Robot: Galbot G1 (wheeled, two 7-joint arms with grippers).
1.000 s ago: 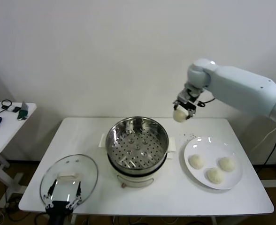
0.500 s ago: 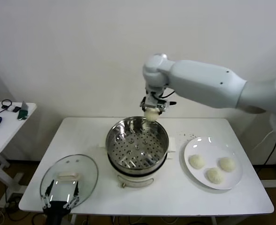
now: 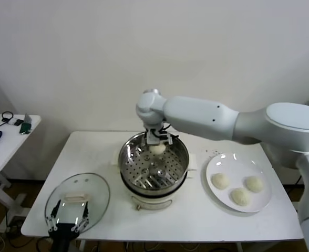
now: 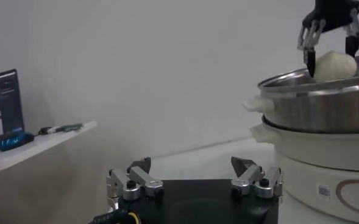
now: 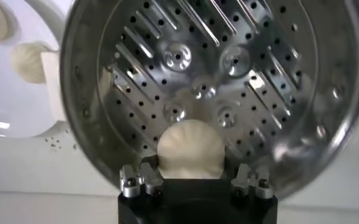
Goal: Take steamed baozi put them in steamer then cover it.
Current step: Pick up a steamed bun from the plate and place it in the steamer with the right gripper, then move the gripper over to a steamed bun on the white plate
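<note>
My right gripper (image 3: 157, 147) is shut on a cream-white baozi (image 3: 157, 149) and holds it just above the far side of the perforated tray inside the steel steamer (image 3: 179, 163). In the right wrist view the baozi (image 5: 191, 150) sits between my fingers over the tray (image 5: 228, 73). Three more baozi (image 3: 219, 181) lie on a white plate (image 3: 216, 160) to the right. The glass cover (image 3: 94, 185) with its white handle lies flat at the table's front left. My left gripper (image 3: 69, 224) is open and empty at the cover's near edge.
A side table (image 3: 2, 152) with a mouse and cables stands at the far left. The steamer sits on a white electric base (image 3: 160, 203) at the middle of the white table (image 3: 91, 152). In the left wrist view the steamer (image 4: 325, 109) stands to one side.
My right arm has swung left from beside the plate to over the steamer and lowered the baozi into the pot. The left gripper has not moved.
</note>
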